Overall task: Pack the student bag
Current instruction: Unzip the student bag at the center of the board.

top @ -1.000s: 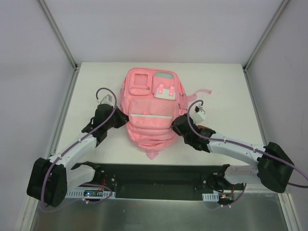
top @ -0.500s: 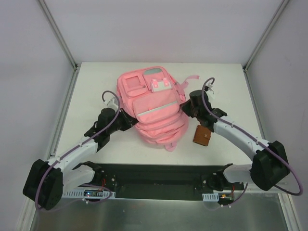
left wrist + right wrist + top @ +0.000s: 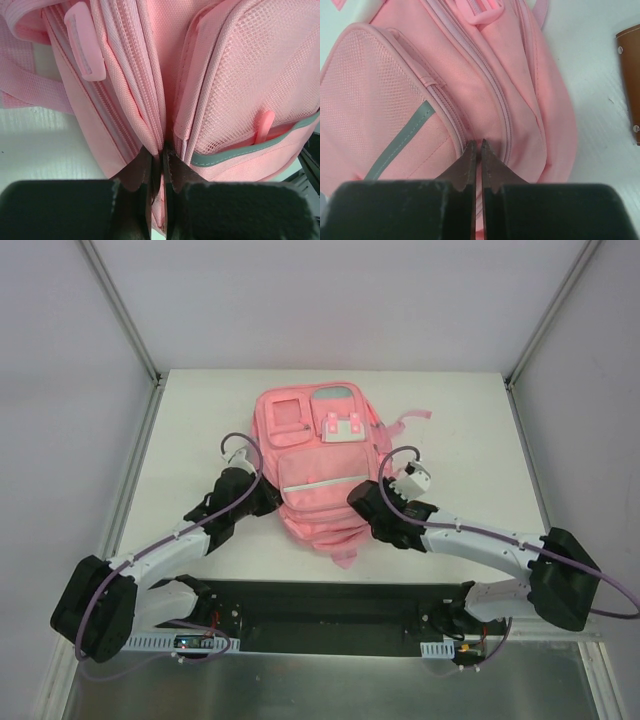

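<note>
Two pincers clamp the large pink fabric student bag (image 3: 318,465) from its sides.
It lies front-up at the middle of the white desk (image 3: 460,420). The left pincer (image 3: 159,154) is closed on a fold beside the mesh pocket, the right pincer (image 3: 476,146) closed on fabric by the zip seam; a brown leather-like piece (image 3: 631,75) lies near the bag.

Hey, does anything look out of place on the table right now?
Yes: a brown item lies on the table beside the bag, not in it. Only its edge shows, in the right wrist view, so I cannot tell what it is. The bag itself lies flat, front up; nothing else stands out.
</note>
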